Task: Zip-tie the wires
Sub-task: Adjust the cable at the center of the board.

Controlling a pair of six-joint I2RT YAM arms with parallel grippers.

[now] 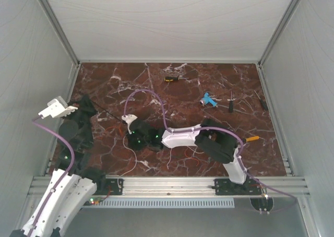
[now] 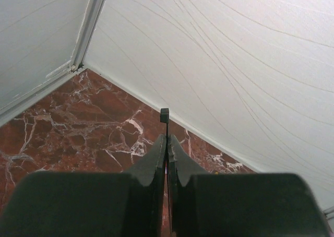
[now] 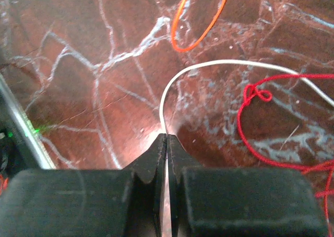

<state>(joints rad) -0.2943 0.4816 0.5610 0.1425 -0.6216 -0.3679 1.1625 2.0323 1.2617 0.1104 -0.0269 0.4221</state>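
Observation:
My left gripper (image 2: 167, 138) is shut on the zip tie (image 2: 164, 115), a thin black strip seen edge-on, its square head poking out past the fingertips above the marble table. From above, the zip tie (image 1: 107, 113) runs out from the left gripper (image 1: 87, 105) toward the table's middle. My right gripper (image 3: 166, 137) is shut on the white wire (image 3: 209, 64), which curves up and away to the right. An orange wire loop (image 3: 201, 23) lies beyond it and a red wire (image 3: 250, 122) curls at the right. From above, the right gripper (image 1: 131, 132) sits low at centre-left.
A black-and-yellow tool (image 1: 171, 79) lies at the back, a blue tool (image 1: 210, 100) and two dark screwdrivers (image 1: 230, 104) at the right back. An orange-handled tool (image 1: 252, 139) lies beside the right arm. White walls (image 1: 31, 64) close in the marble table (image 1: 209, 75).

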